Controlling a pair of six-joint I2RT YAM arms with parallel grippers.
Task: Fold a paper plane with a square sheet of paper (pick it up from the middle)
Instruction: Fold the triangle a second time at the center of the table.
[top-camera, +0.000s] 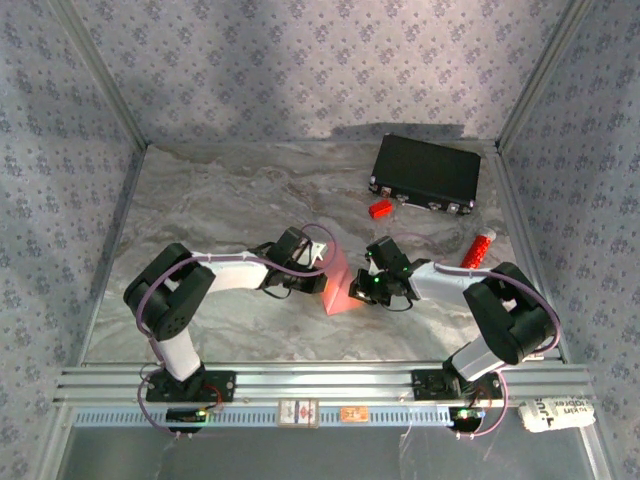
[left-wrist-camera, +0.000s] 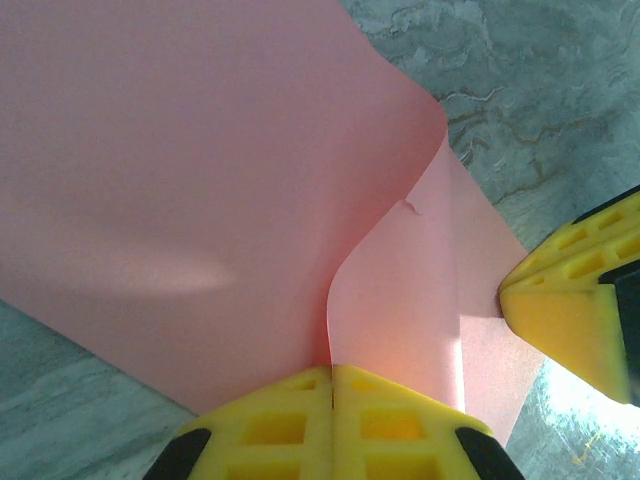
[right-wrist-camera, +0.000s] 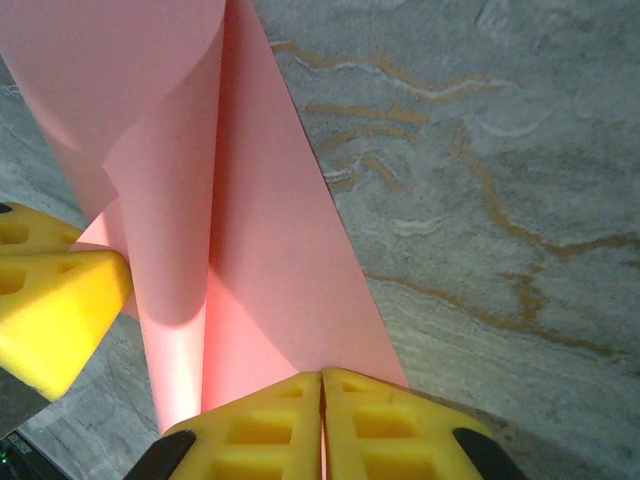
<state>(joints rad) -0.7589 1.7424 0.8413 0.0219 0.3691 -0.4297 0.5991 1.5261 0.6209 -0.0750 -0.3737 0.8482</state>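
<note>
The square sheet of paper (top-camera: 340, 285), salmon-pink, stands bent between my two grippers near the middle of the table. My left gripper (left-wrist-camera: 332, 372) is shut on one edge of the sheet (left-wrist-camera: 200, 180), which bulges away from it in a loose curl. My right gripper (right-wrist-camera: 322, 378) is shut on the opposite edge of the sheet (right-wrist-camera: 260, 250). The yellow fingers (left-wrist-camera: 575, 300) of the right gripper show at the right of the left wrist view. In the top view the left gripper (top-camera: 322, 272) and the right gripper (top-camera: 362, 290) face each other closely. The paper plane is out of view.
A black case (top-camera: 425, 172) lies at the back right, with a small red block (top-camera: 379, 209) in front of it. A red-and-white tube (top-camera: 478, 250) lies close to the right arm. Patterned walls enclose the marble table (top-camera: 220, 210).
</note>
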